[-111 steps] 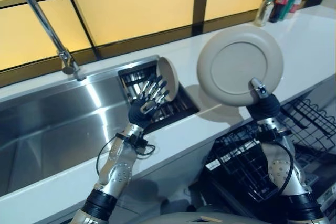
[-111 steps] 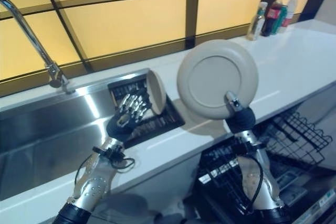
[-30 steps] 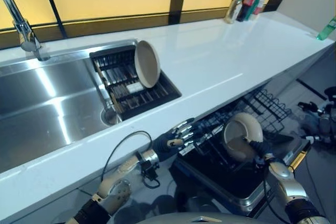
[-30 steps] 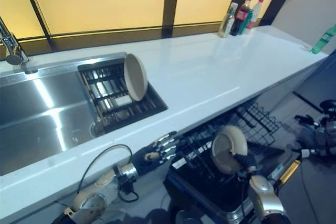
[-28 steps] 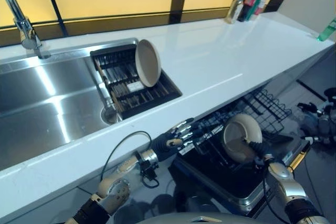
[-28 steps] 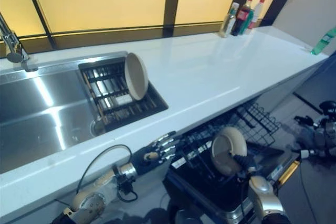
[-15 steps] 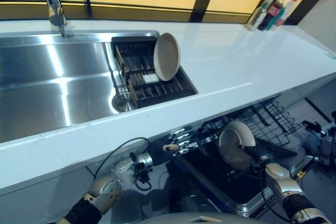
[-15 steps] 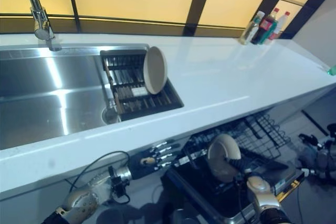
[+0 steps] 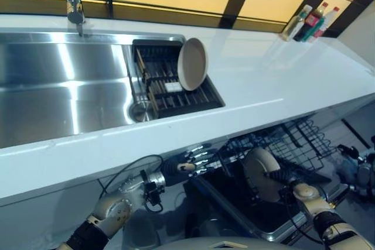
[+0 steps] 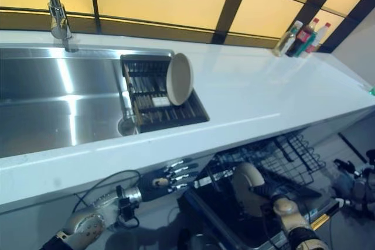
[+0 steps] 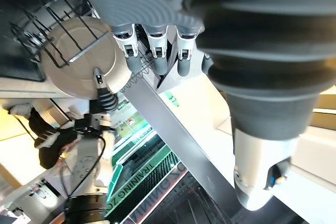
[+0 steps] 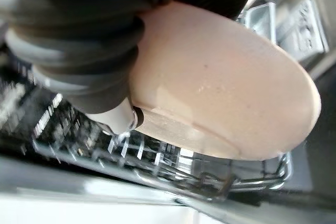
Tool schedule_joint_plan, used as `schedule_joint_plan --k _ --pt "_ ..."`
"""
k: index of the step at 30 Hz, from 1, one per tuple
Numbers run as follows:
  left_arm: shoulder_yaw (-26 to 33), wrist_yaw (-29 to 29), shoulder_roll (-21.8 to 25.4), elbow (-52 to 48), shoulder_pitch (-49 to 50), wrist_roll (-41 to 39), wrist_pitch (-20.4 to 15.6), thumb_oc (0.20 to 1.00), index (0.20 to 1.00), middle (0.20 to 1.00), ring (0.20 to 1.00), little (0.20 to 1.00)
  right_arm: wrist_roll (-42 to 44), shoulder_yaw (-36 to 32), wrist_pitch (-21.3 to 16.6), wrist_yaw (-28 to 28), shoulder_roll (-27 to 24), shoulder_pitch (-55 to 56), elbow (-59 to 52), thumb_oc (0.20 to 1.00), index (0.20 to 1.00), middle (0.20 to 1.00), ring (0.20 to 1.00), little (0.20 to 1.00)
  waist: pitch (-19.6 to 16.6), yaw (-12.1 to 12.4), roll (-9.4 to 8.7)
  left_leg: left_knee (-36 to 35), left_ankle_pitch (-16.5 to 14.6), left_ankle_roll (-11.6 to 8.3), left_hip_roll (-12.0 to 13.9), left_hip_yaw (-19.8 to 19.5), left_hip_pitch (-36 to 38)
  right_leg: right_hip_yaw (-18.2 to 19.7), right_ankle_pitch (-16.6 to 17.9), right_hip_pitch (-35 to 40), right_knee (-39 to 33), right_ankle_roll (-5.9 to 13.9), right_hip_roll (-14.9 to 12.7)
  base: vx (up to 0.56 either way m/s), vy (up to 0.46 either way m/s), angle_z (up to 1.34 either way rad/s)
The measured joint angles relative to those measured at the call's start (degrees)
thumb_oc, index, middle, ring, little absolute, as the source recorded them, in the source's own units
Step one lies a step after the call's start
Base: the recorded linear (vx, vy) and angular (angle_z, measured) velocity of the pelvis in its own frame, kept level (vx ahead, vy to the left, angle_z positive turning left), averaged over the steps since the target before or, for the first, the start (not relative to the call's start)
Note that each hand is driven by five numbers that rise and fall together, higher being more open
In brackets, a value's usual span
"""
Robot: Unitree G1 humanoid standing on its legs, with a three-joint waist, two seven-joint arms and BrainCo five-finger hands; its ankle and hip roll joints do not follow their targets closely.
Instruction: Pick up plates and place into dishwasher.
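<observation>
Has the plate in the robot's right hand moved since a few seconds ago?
Yes. The plate held by the right hand was up above the white counter; it is now below the counter's edge, over the dishwasher rack.

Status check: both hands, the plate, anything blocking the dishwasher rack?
Right hand grips plate over the dishwasher rack. Left hand open at the rack's edge. Second plate in the sink rack. No obstruction seen.
</observation>
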Motion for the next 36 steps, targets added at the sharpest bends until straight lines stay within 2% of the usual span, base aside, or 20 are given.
schedule_joint_plan --k 9,12,21,24,25,26,29,32,36 --pt "-0.21 -1.5 -0.3 0.01 0.07 -0.09 2.59 1.0 1.0 1.0 1.0 1.0 -7.01 1.67 0.54 0.29 -0.06 -4.16 5.28 0.2 0.2 0.2 0.2 0.2 -2.09 0.99 3.79 -1.04 -0.26 0.29 -0.59 -0.04 1.57 -0.01 0.32 0.1 2.35 0.06 -0.67 0.04 0.031 0.02" --pt "-0.22 -1.55 -0.63 0.01 0.12 -0.13 2.64 1.0 1.0 1.0 1.0 1.0 -7.16 1.68 0.83 0.16 -0.04 -4.1 6.06 0.2 0.2 0.2 0.2 0.2 -3.18 0.99 4.87 -2.45 0.21 0.47 -0.64 0.11 2.49 -0.01 0.83 -0.2 3.28 0.81 -0.68 0.0 0.0 0.0" --pt "-0.24 -1.38 -0.61 0.01 0.08 -0.19 2.64 1.0 1.0 1.0 1.0 1.0 -9.35 1.68 1.1 -0.52 0.33 -4.06 6.76 0.2 0.2 0.2 0.2 0.2 -3.59 1.03 4.64 -3.79 0.44 0.58 -0.65 0.22 2.85 -0.08 0.96 -0.22 3.2 0.94 -0.73 0.0 -0.002 0.02" --pt "-0.22 -1.39 -0.35 0.0 0.09 -0.22 2.69 1.0 1.0 1.0 1.0 1.0 -9.87 1.68 1.2 -0.9 0.99 -3.95 6.76 0.2 0.2 0.2 0.2 0.2 -4.35 1.12 3.5 -3.38 0.45 0.58 -0.91 0.84 2.3 -0.12 -0.56 -0.03 2.01 1.65 -1.14 0.0 0.0 0.0" --pt "-0.22 -1.32 -0.44 0.03 0.03 -0.24 2.7 1.0 1.0 1.0 1.0 1.0 -9.88 1.68 1.23 -0.96 1.02 -3.95 6.75 0.536 0.536 0.536 0.536 0.536 -4.57 1.03 3.22 -2.43 0.45 0.59 -0.96 0.88 1.66 -0.17 -1.51 -0.01 1.18 0.04 -1.1 0.0 -0.016 0.04" --pt "-0.3 -1.32 -0.54 0.02 0.11 -0.3 2.79 1.0 1.0 1.0 1.0 1.0 -9.88 1.7 1.47 -0.99 1.15 -3.88 6.9 1.0 1.0 1.0 1.0 1.0 -4.56 1.06 3.25 -1.77 0.48 0.6 -0.72 0.86 1.56 -0.24 -1.87 0.02 1.27 -0.24 -0.98 -0.01 -0.015 0.04" --pt "-0.3 -1.18 -0.55 0.01 0.09 -0.62 2.88 1.0 1.0 1.0 1.0 1.0 -11.62 1.69 2.46 -3.48 1.24 -3.87 8.11 1.0 1.0 1.0 1.0 1.0 -4.88 1.05 2.96 -0.31 0.15 0.19 -0.49 0.85 0.74 -0.25 -1.85 -0.01 1.25 0.11 -1.15 0.0 0.0 0.0" --pt "-0.4 -1.1 -0.5 0.02 0.06 -0.62 3.09 1.0 1.0 1.0 1.0 1.0 -11.67 1.66 2.75 -4.84 1.18 -3.89 8.12 1.0 1.0 1.0 1.0 1.0 -5.13 0.99 2.53 0.0 -0.36 0.86 -0.89 1.04 0.65 -0.14 -0.1 -0.01 1.45 0.69 -1.58 0.0 0.0 0.0" --pt "-0.83 -1.09 -0.23 0.02 0.1 -0.61 3.42 1.0 1.0 1.0 1.0 1.0 -11.65 1.63 2.73 -5.59 1.12 -3.89 8.12 1.0 1.0 1.0 1.0 1.0 -4.48 0.94 3.48 -1.54 -0.2 1.3 -0.45 1.17 1.79 -0.1 2.25 -0.56 3.23 1.76 -1.27 0.0 0.001 -0.01"
